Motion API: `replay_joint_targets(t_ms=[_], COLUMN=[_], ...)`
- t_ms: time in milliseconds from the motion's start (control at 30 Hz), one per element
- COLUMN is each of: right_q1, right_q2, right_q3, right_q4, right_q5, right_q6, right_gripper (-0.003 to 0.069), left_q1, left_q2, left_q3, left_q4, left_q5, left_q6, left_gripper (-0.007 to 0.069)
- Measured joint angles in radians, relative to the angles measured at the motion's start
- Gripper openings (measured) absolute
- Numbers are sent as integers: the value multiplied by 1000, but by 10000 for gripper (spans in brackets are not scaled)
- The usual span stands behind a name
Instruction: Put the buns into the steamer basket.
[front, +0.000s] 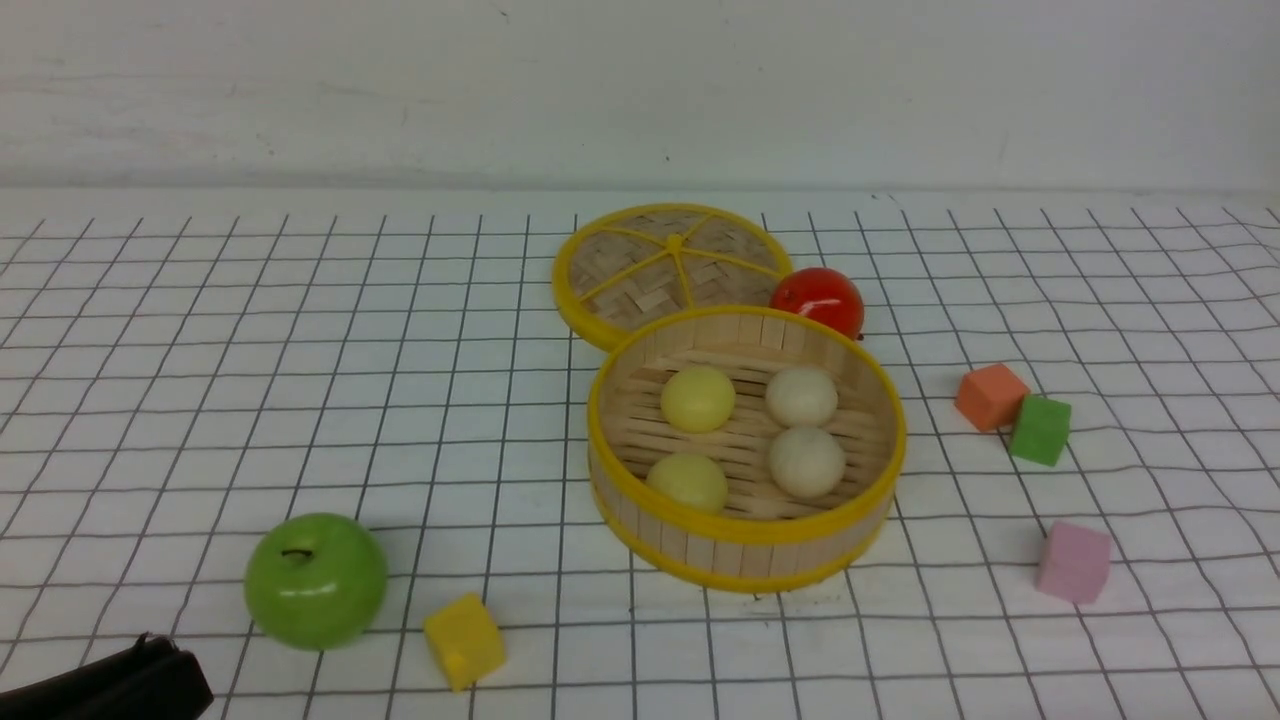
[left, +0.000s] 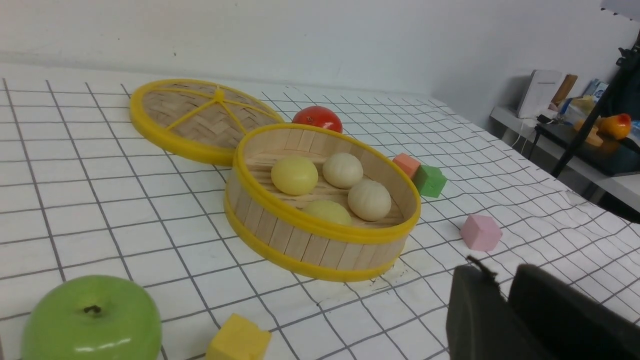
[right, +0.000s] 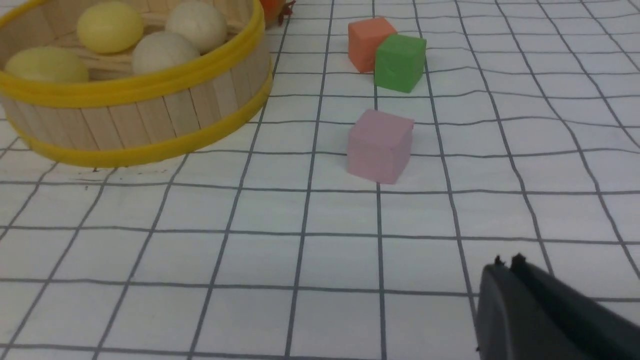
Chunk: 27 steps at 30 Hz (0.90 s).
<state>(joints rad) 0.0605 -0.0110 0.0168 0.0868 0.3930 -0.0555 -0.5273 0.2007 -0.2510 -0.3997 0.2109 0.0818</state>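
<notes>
From the front I am seeing all four buns sitting inside the steamer basket, so I judge nothing is left to load. The left wrist view is showing the left gripper slightly open and empty, near the basket. The right wrist view is showing the right gripper closed on nothing, well clear of the basket; I am reading no labels anywhere.

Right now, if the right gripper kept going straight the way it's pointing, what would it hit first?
Probably the pink cube, the nearest thing ahead of the right gripper; depth is hard to judge, so it might pass beside it.

A white wall rises behind the grid-lined white table.
</notes>
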Motion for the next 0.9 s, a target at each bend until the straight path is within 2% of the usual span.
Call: replay_joint_targets(t_ms=[667,833,900], right_q1=[0,0,-1], right_q2=[0,0,0], right_q3=[1,1,1], right_q4=[-3,-3,-3], right_q5=[-1,-1,-1], right_q6=[0,0,0], right_gripper=[-10,-10,-10], left_q1=[0,20,112], left_q2=[0,0,-3], left_q3=[2,43,82], left_q4=[5,34,53], left_q5=[-9,-179,-274], left_q6=[1,2,-33], left_gripper=[120,122,94])
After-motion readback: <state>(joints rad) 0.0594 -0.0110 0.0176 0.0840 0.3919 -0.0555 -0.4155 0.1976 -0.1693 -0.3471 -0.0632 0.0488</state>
